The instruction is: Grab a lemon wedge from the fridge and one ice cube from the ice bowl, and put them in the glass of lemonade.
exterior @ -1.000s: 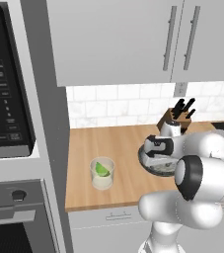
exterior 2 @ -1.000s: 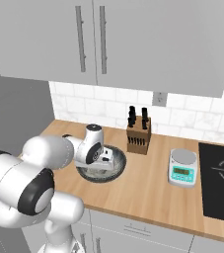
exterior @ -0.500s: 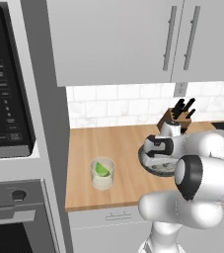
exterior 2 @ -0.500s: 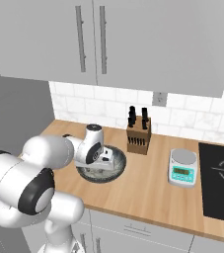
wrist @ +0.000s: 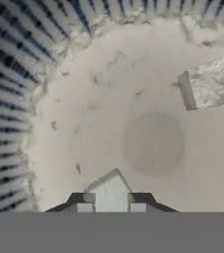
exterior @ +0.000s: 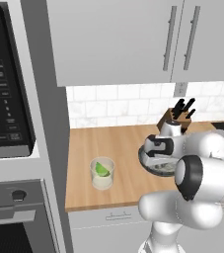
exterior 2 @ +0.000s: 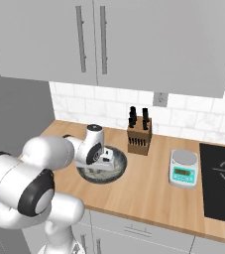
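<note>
The glass of lemonade [exterior: 102,174] stands on the wooden counter near its front left, with the green-yellow lemon wedge [exterior: 101,169] inside it. To its right sits the dark ice bowl [exterior: 152,167] [exterior 2: 116,171], and my gripper [exterior 2: 104,159] reaches down into it. In the hand view, my gripper [wrist: 111,207] is shut on an ice cube [wrist: 109,193] that fills the gap between the fingertips, resting on the bowl's floor. Another ice cube [wrist: 209,85] lies apart at the upper right, near the ribbed bowl wall [wrist: 10,99]. The fridge is out of view.
A knife block [exterior 2: 139,136] [exterior: 175,116] stands just behind the bowl. A white kitchen scale [exterior 2: 184,168] and a black cooktop [exterior 2: 223,183] lie further right. The microwave and oven column [exterior: 5,74] bounds the counter's left end, with wall cabinets overhead.
The arm has stayed over the bowl. Any closing of the fingers cannot be made out in the base views.
</note>
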Available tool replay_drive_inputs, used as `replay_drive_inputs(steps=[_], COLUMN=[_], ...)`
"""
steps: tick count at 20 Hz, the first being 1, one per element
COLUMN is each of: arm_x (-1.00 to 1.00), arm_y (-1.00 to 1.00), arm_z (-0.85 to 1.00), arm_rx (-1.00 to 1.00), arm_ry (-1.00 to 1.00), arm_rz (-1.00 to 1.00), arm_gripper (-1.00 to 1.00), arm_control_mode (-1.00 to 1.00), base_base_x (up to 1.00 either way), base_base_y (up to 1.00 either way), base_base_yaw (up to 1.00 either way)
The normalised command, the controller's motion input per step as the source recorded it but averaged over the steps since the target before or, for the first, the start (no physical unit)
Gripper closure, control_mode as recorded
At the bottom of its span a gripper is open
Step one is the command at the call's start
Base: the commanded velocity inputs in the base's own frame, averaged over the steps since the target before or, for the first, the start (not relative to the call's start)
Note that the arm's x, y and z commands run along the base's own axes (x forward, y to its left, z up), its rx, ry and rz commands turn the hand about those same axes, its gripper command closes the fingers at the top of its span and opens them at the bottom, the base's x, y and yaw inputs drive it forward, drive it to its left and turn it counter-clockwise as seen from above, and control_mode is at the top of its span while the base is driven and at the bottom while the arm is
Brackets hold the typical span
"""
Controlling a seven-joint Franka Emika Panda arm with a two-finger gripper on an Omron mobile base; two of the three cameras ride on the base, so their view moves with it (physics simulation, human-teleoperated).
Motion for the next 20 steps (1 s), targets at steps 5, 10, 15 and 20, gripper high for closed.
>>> replay_drive_inputs(steps=[5, 10, 15, 20], arm_x=[-0.26, -0.38, 0.00, 0.00], arm_y=[0.00, 0.00, 0.00, 0.00], arm_z=[0.30, 0.79, 0.64, 0.53], arm_rx=[0.00, 0.02, 0.13, 0.10], arm_ry=[-0.02, -0.15, -0.25, -0.13], arm_rz=[0.00, 0.00, 0.00, 0.00], arm_gripper=[1.00, 1.00, 1.00, 1.00], arm_control_mode=[-1.00, -1.00, -1.00, -1.00], base_base_x=[0.00, 0.00, 0.00, 0.00], base_base_y=[0.00, 0.00, 0.00, 0.00], base_base_yaw=[0.00, 0.00, 0.00, 0.00])
